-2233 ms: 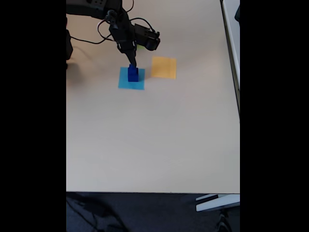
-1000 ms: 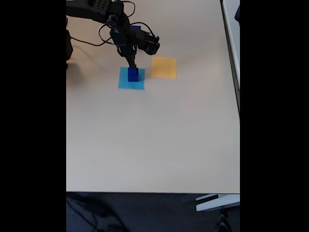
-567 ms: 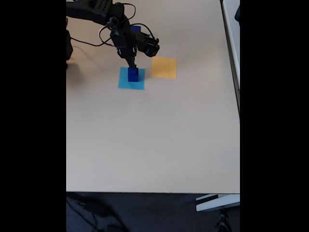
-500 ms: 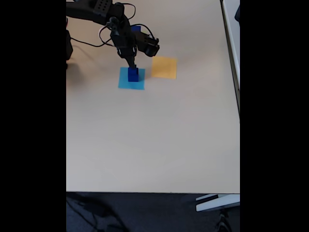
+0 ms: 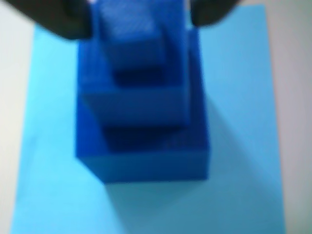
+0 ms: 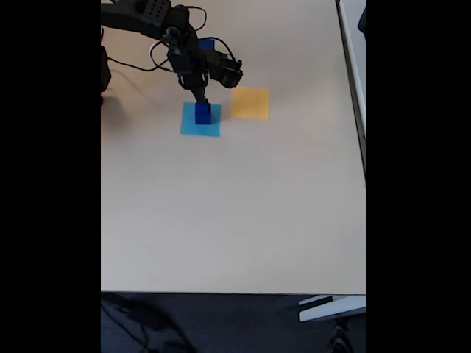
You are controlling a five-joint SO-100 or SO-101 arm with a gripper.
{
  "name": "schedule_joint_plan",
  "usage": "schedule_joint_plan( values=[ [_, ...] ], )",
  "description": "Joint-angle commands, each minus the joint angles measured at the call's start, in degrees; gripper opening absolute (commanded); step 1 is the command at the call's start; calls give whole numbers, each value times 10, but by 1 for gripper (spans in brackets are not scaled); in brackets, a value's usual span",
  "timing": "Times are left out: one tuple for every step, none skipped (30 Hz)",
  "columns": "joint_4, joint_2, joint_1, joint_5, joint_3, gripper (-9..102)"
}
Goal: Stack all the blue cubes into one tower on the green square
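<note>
Dark-blue plastic rises in three steps from a flat light-blue square (image 5: pixel 239 97) in the wrist view: a large cube (image 5: pixel 146 163) at the bottom, a middle cube (image 5: pixel 136 105) on top of it, and a smaller cube (image 5: pixel 131 41) on that, each set toward the far side of the one below. The tower (image 6: pixel 203 112) stands on the far part of the light-blue square (image 6: pixel 191 126) in the fixed view, not on a green patch.

Two black fingertips (image 5: pixel 53 19) enter from the top edge of the wrist view, one on each side of the smallest cube's upper end; the left one is just clear of the cube's side, while blur hides whether the right one touches. The gripper (image 5: pixel 141 12) is thus very nearly closed around that top cube, without a firm grip. In the fixed view the gripper (image 6: pixel 200 97) points down onto the top of the tower, with the black arm (image 6: pixel 158 18) reaching in from the far left.

Another bit of dark blue (image 6: pixel 207 44) shows just behind the arm's wrist, too small to make out. An orange-yellow square (image 6: pixel 250 103) lies just right of the light-blue one, apart from it, on the beige table (image 6: pixel 235 206).
</note>
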Motion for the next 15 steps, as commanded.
schedule_joint_plan(
  values=[
    [-12, 1, 6, -6, -3, 9],
    [-13, 1, 7, -7, -3, 9],
    [-13, 1, 8, -8, -4, 9],
    [-14, 1, 9, -9, -4, 9],
    [-15, 0, 10, -10, -4, 9],
    [-16, -1, 11, -10, -4, 9],
    [-17, -1, 11, -11, -4, 9],
    [-18, -2, 12, -11, -4, 9],
    [-18, -3, 12, -11, -4, 8],
    [-18, -3, 13, -12, -4, 8],
    [-18, -3, 13, -12, -4, 8],
    [-18, -3, 13, -13, -4, 8],
    [-18, -3, 14, -14, -5, 6],
    [-18, -3, 14, -15, -5, 6],
    [-18, -3, 15, -15, -5, 6]
  ],
)
